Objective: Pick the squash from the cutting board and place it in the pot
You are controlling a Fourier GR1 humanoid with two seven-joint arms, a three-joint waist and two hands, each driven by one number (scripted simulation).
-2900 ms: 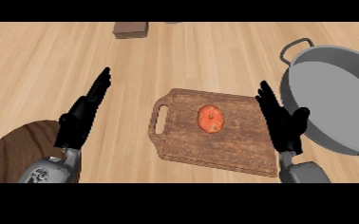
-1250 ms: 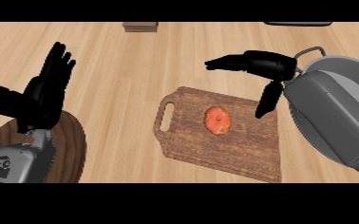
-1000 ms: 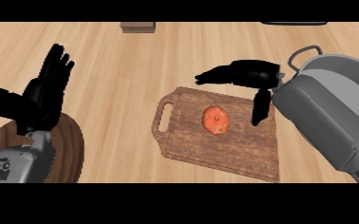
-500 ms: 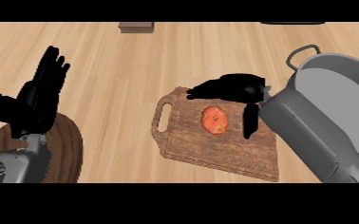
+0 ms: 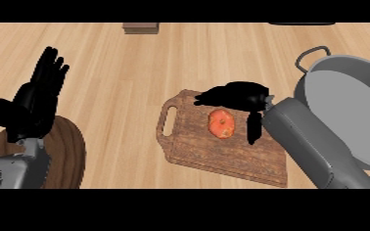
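Note:
An orange squash (image 5: 222,124) lies on the brown wooden cutting board (image 5: 209,156) in the middle of the head view. My right hand (image 5: 237,96) hovers over the board's far end, just above the squash, fingers spread toward the left and thumb hanging down beside the squash's right side; nothing is held. Its grey forearm crosses the board's right part. The grey pot (image 5: 339,85) with a loop handle stands at the right edge. My left hand (image 5: 37,98) rests open at the left edge, fingers up.
A dark round wooden object (image 5: 69,156) sits at the lower left beside my left forearm. A small brown block (image 5: 140,28) lies at the counter's far edge. Bare wooden counter (image 5: 145,73) stretches between the hands.
My right hand has come down and leftward from beside the pot to just over the squash. The left hand stays raised at the left.

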